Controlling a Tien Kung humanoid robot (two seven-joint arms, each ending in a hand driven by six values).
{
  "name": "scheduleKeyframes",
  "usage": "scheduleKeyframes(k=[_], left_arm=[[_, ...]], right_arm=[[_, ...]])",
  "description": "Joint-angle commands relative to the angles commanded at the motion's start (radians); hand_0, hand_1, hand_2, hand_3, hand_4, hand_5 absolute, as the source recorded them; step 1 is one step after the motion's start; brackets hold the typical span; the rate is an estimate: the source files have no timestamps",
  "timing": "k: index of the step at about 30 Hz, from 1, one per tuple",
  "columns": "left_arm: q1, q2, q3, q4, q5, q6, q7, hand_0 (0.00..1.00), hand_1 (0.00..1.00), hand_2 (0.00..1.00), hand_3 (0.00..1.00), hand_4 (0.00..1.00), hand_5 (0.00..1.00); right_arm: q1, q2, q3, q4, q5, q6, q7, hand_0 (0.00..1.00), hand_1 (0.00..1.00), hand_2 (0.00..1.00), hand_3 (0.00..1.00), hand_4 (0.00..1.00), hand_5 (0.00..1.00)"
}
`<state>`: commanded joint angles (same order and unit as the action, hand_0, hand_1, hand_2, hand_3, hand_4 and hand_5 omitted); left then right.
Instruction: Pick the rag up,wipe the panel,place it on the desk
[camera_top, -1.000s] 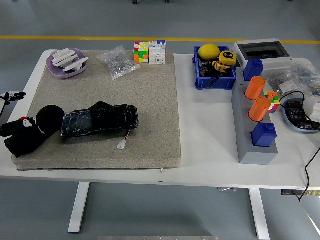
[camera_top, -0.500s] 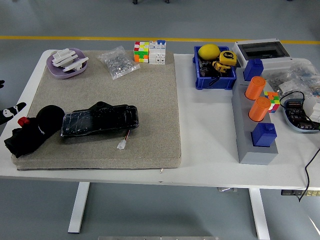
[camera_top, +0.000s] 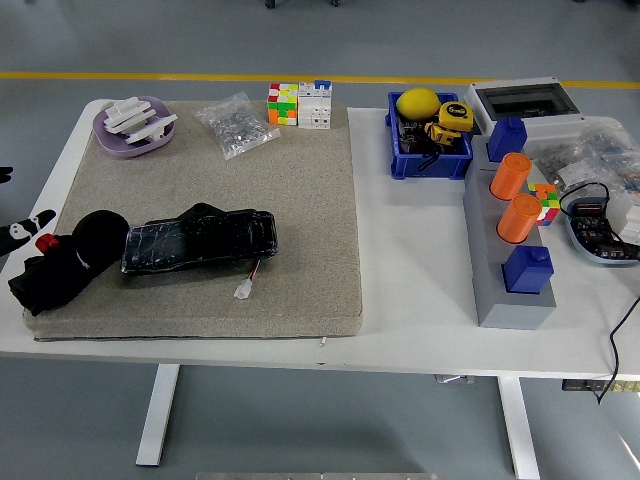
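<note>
The rag lies bunched in a dark heap at the near-left corner of the mat, its right side touching the left end of the black panel. Nothing holds it, so by the look of things it has been set down and the step in hand is clearing the arm away.

To do that well, the left hand should leave sideways and upward — away from the heap — so that no finger catches a fold and drags the rag off the mat's edge or nudges the panel and its small white plug.

Only a sliver of the left hand shows at the picture's left edge, just beside the rag but apart from it; whether its fingers are spread or curled cannot be told. The right hand is out of view.

A second ago the hand lay over the rag — now it has drawn back to the edge, and rag and panel have kept their places.
</note>
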<state>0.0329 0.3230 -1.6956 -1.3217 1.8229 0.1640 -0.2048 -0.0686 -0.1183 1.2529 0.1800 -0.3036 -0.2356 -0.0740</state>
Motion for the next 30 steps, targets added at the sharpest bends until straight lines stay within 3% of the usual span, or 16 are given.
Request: scheduleKeyframes(k=[15,24,30], left_arm=[[-0.112,0.038,0.125,0.071,0.028,-0.007,0.001,0.78,0.785,0.748,0.76,0.998,0.477],[-0.13,0.029,0.164,0.107,0.049,0.001,-0.008,0.777,0.783,0.743,0.751,0.998,0.483],[-0.128,0.021,0.169,0.153,0.073,0.002,-0.018,0.778,0.784,0.742,0.75,0.998,0.486]], right_arm=[[-0.006,0.017,0.035,0.0,0.025,-0.006,0.014,0.796,0.686,0.691,0.617,0.992,0.473],[0.005,0.027,0.097,0.0,-0.034,-0.001,0.02,0.796,0.686,0.691,0.617,0.992,0.475],[-0.003,0.026,0.079,0.0,-0.019,-0.003,0.023,0.796,0.685,0.691,0.617,0.992,0.475]])
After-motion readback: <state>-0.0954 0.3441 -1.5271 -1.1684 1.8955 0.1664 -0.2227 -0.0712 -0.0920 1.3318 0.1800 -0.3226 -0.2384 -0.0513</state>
